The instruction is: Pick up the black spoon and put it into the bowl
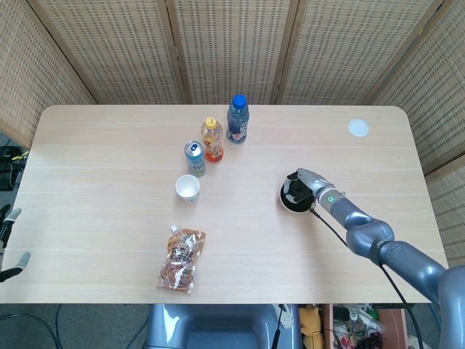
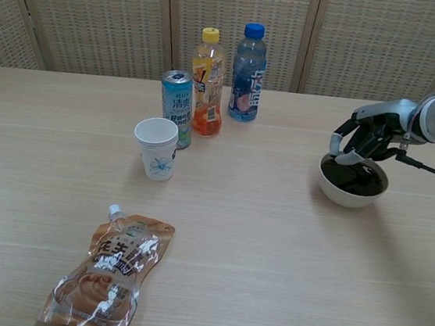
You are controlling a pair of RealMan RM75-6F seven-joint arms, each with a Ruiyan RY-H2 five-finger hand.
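Note:
A bowl (image 2: pixel 351 192), white outside and dark inside, stands at the right of the table; it also shows in the head view as the bowl (image 1: pixel 285 203). My right hand (image 2: pixel 372 132) hovers just over its rim with fingers curled down toward the inside, seen from above as the right hand (image 1: pixel 300 184). Something black lies in the bowl under the fingers. I cannot separate the black spoon from that dark interior, nor tell whether the fingers still hold it. My left hand (image 1: pixel 7 243) shows only at the far left edge, above table level, fingers apart and empty.
A paper cup (image 2: pixel 156 148), a blue can (image 2: pixel 177 98), an orange-drink bottle (image 2: pixel 208 83) and a blue-capped bottle (image 2: pixel 247 73) stand in the middle back. A brown snack pouch (image 2: pixel 109 271) lies near the front. A small white disc (image 1: pixel 358 128) lies at the back right.

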